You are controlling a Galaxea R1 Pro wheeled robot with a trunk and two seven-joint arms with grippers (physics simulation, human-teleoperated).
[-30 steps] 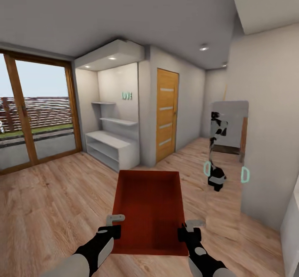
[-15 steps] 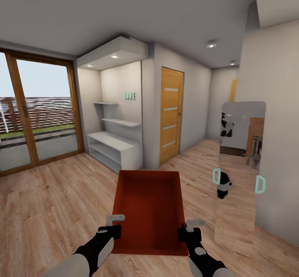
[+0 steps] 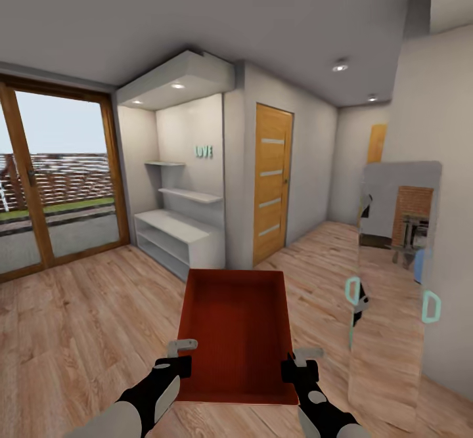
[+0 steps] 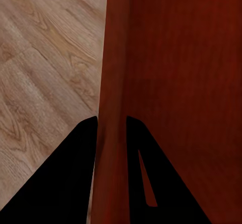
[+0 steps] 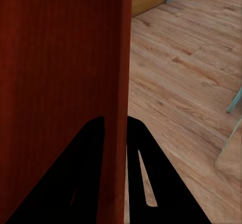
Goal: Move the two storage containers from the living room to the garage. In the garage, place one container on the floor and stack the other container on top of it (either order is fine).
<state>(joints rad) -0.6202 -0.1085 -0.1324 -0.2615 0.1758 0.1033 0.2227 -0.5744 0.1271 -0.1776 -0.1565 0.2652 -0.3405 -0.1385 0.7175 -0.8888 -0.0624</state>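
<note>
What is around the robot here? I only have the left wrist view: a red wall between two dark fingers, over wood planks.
Observer: That wall belongs to a red-orange storage container, open-topped and empty, carried level ahead of the robot.
Reviewer: Is the left claw carrying it alone?
Observer: No. The left claw pinches the left wall, and the right claw pinches the right wall, one finger on each side.
Reviewer: Which room is this?
Observer: Light wood plank flooring, wood-framed glass doors to the left, and a wood-panelled door ahead beside white shelves.
</note>
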